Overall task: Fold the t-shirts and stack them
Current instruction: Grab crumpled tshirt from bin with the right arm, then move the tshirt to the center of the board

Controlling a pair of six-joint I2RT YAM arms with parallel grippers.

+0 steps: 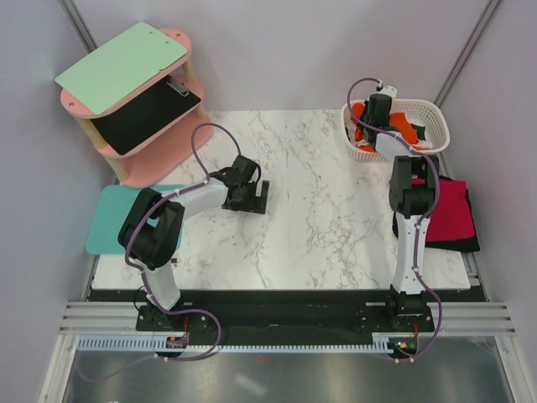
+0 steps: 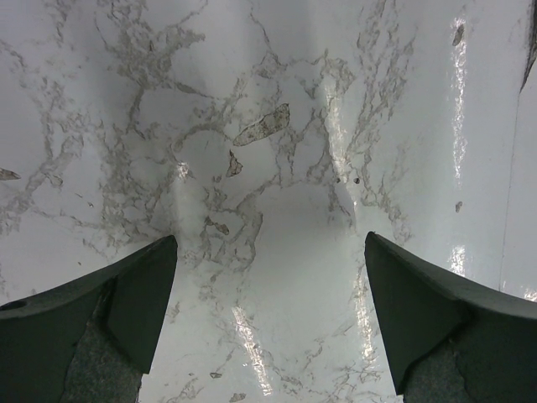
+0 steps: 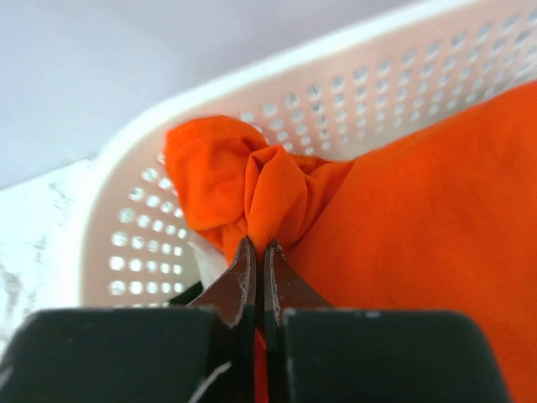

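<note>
At the far left of the top view, a flat teal mat (image 1: 109,222) lies on the table edge. Above it, in the upper left, stands a pink round shelf (image 1: 155,155) with a pale green board (image 1: 122,63) on top and a black board (image 1: 143,117) on the lower level.

My left claw (image 1: 247,195) is left of the middle of the white marble table (image 1: 310,218). It is spread as wide as it goes and has nothing in it. In the left wrist view, its two dark fingers (image 2: 126,294) sit in the lower corners, with only bare marble between them. The claw is low over the table, but I can't tell if it touches. The left arm rises from its base at the lower left, bends at the elbow, and reaches right toward the middle.

My right claw (image 1: 375,113) is in the upper right, down inside the left end of the white plastic basket with little holes (image 1: 436,126). It is squeezed tight on a bunched fold of the bright orange t-shirt (image 3: 419,210). In the right wrist view, the two fingertips (image 3: 243,269) press together with the orange cloth puffing out just past them. The shirt lies in the basket and fills the right side of that view. The right arm goes straight up the frame from its base at the lower right and tips down into the basket.

At the right edge, below the basket, a folded crimson red t-shirt (image 1: 453,210) lies flat on a black t-shirt (image 1: 457,245).
</note>
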